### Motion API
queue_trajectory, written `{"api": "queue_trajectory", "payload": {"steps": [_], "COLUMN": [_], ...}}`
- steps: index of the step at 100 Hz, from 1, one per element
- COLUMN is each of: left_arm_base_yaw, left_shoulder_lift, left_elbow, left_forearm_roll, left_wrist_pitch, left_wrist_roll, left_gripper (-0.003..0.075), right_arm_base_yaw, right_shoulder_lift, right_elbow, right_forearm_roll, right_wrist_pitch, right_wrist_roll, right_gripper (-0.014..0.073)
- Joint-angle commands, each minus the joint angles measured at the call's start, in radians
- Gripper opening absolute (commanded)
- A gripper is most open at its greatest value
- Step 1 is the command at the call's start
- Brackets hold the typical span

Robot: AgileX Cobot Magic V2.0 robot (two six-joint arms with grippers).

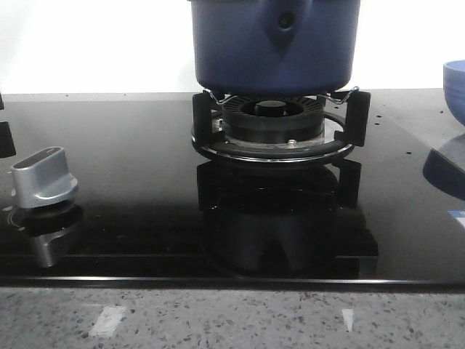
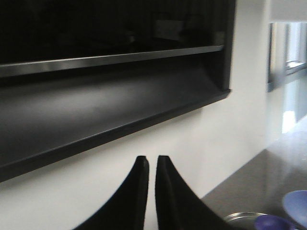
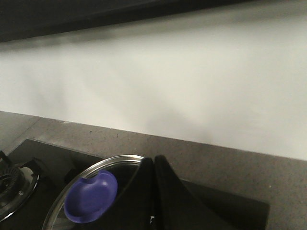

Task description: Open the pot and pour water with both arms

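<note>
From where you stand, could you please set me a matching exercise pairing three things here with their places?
1. large round dark navy-blue pot
2. silver metal stove knob
3. smaller lighter blue bowl

A. at the front view's right edge
B. on the black gas burner
C. left side of the glossy black cooktop

Pairs: 1-B; 2-C; 3-A

Kitchen, gas hob [image 1: 218, 189], speckled stone counter [image 1: 232, 320]

We see a plain white wall [image 1: 94, 43] behind a speckled grey stone surface [image 1: 218, 320], a dark overhead cabinet [image 2: 96, 96], and a bright window [image 2: 292, 72] at one side.
</note>
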Motion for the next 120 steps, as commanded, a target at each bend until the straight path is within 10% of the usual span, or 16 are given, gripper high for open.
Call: {"api": "queue_trajectory", "payload": {"steps": [1,22,45,69,120], "left_arm_base_yaw": [-0.020,-0.113,-0.167,-0.176,-0.176], "left_shoulder_lift": [-0.104,-0.293,-0.511,-0.775,-0.979], "left_elbow": [0.056,0.319,0.648,0.997,1.219], "left_forearm_roll": [0.013,0.128,0.067,-0.353,-0.402], "left_wrist_pitch": [-0.195,-0.575,-0.576,-0.578,-0.572], "left_wrist_roll": [-0.017,-0.006,0.124,0.501,0.509], "left_gripper": [-0.0020,-0.0020,-0.0020,-0.0020,-0.0020], "right_arm_base_yaw": [0.050,0.115,0.115,0.115,0.115], "right_shoulder_lift": [-0.071,-0.211,-0.405,-0.650,-0.844], "right_elbow": [0.045,0.269,0.511,0.752,0.935], "right_forearm_roll": [0.054,0.052,0.050,0.048,0.050], "right_wrist_pitch": [-0.175,-0.413,-0.439,-0.454,-0.446], "right_wrist_roll": [-0.090,-0.180,-0.224,-0.225,-0.225], "right_gripper": [-0.0046,-0.0046,-0.0046,-0.0046,-0.0046]}}
